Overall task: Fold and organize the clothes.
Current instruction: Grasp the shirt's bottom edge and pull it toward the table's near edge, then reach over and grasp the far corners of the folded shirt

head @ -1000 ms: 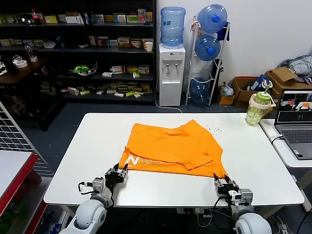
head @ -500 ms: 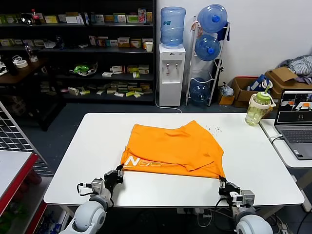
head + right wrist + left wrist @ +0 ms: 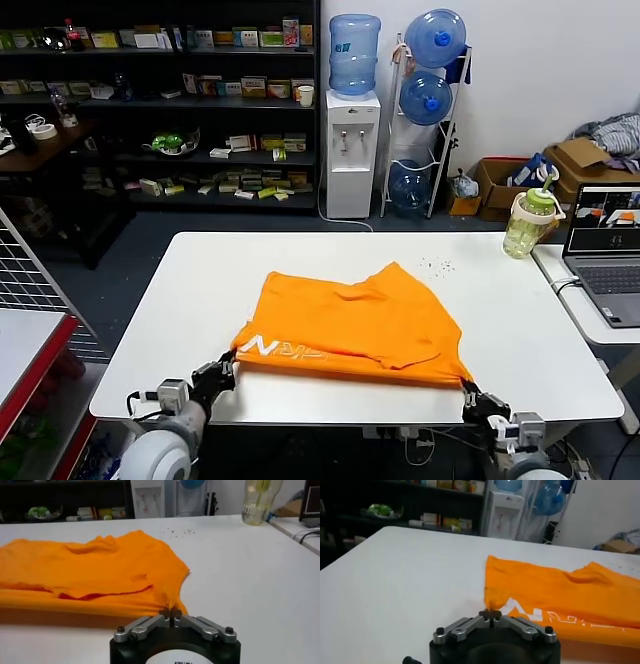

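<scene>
An orange T-shirt [image 3: 350,325] with white lettering along its near edge lies folded on the white table [image 3: 200,290]. My left gripper [image 3: 228,366] is shut on the shirt's near left corner, a little above the table. In the left wrist view the left gripper [image 3: 490,614] pinches a tuft of the orange T-shirt [image 3: 560,597]. My right gripper [image 3: 470,392] is shut on the near right corner. The right wrist view shows the right gripper [image 3: 170,613] clamped on the orange T-shirt [image 3: 95,570] at its hem.
A green-lidded drink bottle [image 3: 527,223] and an open laptop [image 3: 605,250] stand at the right, on and beside the table's far corner. Behind the table are a water dispenser [image 3: 352,150], a rack of water bottles [image 3: 425,110] and stocked shelves [image 3: 160,110].
Both grippers closed on the shirt's near corners and pulled back toward me. The shirt's near edge was lifted and drawn toward the table's front and now is stretched between them.
</scene>
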Controlling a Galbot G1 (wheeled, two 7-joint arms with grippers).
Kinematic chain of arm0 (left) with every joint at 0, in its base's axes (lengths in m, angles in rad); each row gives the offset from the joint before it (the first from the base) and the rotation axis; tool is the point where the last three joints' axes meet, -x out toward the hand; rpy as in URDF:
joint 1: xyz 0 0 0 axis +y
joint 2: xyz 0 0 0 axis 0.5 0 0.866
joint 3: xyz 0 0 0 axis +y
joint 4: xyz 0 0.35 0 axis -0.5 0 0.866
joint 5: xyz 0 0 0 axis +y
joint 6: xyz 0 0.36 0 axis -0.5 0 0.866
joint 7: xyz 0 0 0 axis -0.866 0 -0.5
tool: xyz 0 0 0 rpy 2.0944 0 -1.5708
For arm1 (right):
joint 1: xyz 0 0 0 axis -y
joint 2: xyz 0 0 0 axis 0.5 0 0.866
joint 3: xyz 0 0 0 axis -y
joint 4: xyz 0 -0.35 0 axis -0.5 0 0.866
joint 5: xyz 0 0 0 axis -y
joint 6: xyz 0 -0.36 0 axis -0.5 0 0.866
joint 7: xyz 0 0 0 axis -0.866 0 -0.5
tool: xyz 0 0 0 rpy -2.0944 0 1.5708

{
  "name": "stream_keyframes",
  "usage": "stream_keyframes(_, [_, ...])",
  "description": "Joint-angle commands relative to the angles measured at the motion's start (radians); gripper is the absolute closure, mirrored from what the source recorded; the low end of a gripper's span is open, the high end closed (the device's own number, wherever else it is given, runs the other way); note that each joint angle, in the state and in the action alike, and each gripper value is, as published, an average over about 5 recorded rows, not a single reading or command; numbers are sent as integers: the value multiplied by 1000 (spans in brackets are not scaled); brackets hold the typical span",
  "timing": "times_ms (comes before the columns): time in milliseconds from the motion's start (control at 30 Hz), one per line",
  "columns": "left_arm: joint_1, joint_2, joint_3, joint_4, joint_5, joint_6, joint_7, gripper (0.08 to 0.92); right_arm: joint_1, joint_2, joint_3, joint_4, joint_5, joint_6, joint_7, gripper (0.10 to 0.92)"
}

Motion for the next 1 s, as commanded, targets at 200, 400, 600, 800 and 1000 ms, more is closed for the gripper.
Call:
stream_keyframes(200, [321,75,-121,-257,-91,73,-44,876,-151,-18,34,107,18,-18,23,827])
stream_keyframes(400, [303,65,-128,-265,-92,83,-36,711,-90,-26,26,119,13,-7,17,654])
stream_keyframes(600, [180,62,-155,-237,-114,66,-17,538,64,-88,15,109,57,-1,7,480])
stream_keyframes(800, [-55,64,-130,-110,-134,26,30,365,325,-156,-59,-13,117,-13,14,324])
stream_keyframes(1000, [-349,32,39,160,-130,1,62,209,708,-99,-240,-312,143,-38,27,211])
